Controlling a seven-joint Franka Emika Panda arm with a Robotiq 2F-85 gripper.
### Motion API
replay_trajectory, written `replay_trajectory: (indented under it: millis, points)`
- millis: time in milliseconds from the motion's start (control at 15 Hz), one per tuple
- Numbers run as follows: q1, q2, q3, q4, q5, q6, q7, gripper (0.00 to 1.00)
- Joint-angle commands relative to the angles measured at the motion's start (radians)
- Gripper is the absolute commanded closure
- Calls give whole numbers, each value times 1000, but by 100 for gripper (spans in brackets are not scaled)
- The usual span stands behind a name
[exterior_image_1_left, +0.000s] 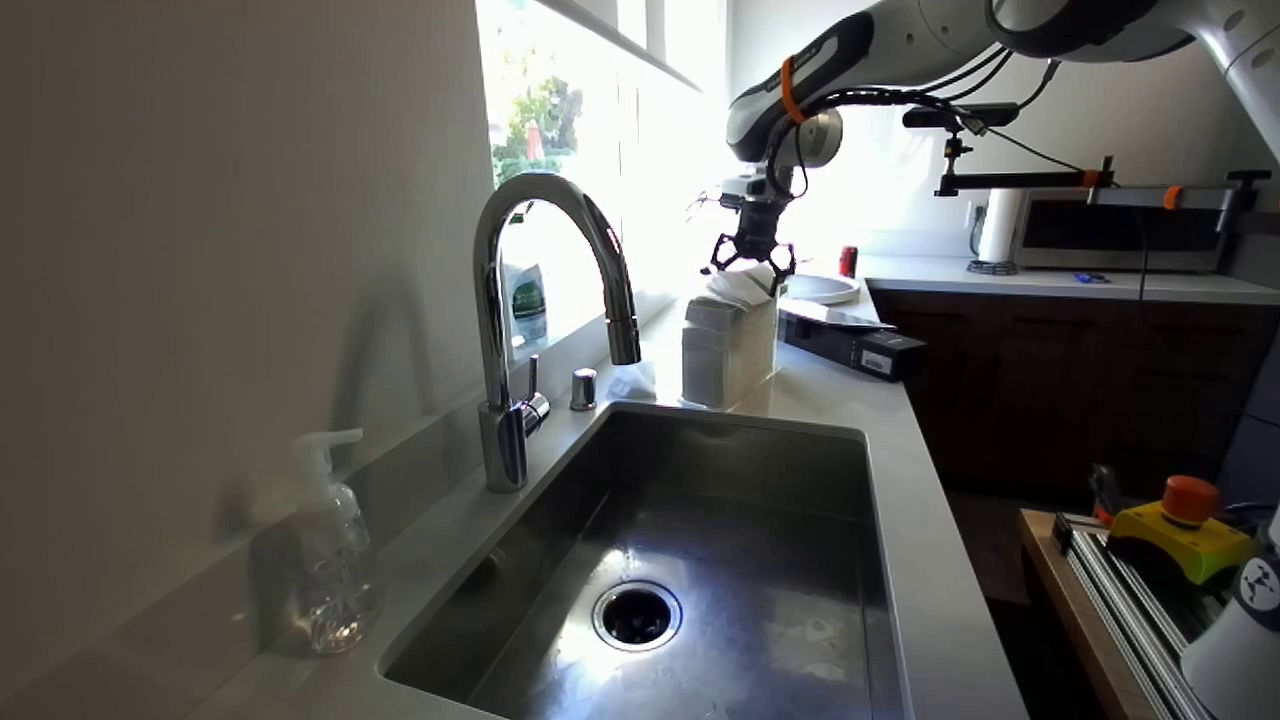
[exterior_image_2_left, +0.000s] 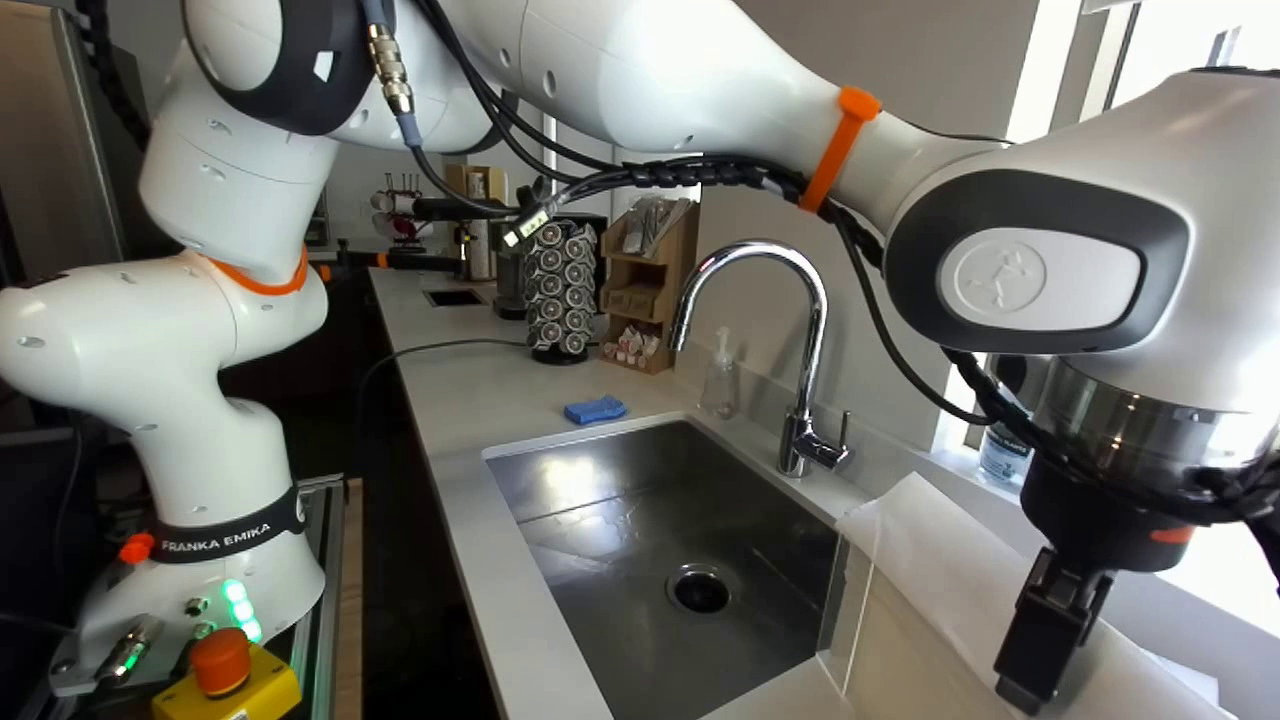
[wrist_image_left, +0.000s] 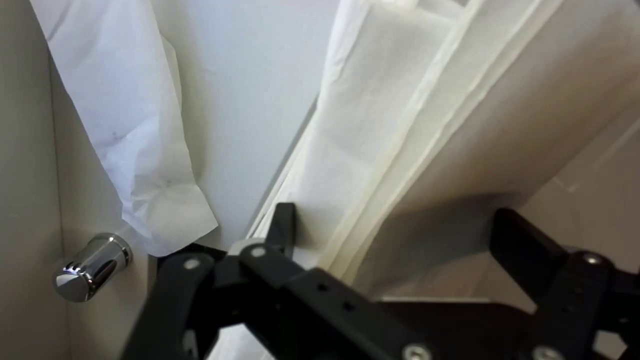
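Over the counter (exterior_image_1_left: 912, 520) beside the sink (exterior_image_1_left: 770, 520), the gripper (wrist_image_left: 392, 217) hangs spread wide around folded white paper (wrist_image_left: 390, 135); whether it touches, I cannot tell.

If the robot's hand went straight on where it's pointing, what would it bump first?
Probably the stack of white paper: the hand points down at it, and paper shows between its spread fingers. I can't tell whether they touch it.
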Motion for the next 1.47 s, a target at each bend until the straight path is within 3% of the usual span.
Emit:
replay_trajectory:
  millis: [0,67,133,200,267,333,400,467,533,600,667,733,867,933,1067,1133,1400]
  points:
    - [-139,46,236,54,-219,5,5,0]
    - [-30,57,73,61,-128,10,-100,0]
    - [-200,62,339,57,-304,28,5,0]
    - [-191,64,327,50,-317,44,-6,0]
    - [-141,55,244,39,-264,52,-76,0]
    - [-253,73,419,42,-379,50,-6,0]
    - [-258,72,422,38,-392,53,-14,0]
    - [-218,64,350,38,-340,55,-74,0]
    - [-329,78,524,32,-453,40,6,0]
    - [-288,64,449,32,-398,38,-35,0]
    - [-289,58,441,30,-369,35,-61,0]
    - [-361,68,552,22,-444,27,-4,0]
    - [-356,55,530,18,-409,23,-48,0]
    - [-408,74,611,19,-472,18,-8,0]
    - [-401,77,590,22,-467,17,-40,0]
    - [-425,85,626,20,-494,14,-20,0]
    - [-407,57,586,16,-462,2,0,0]
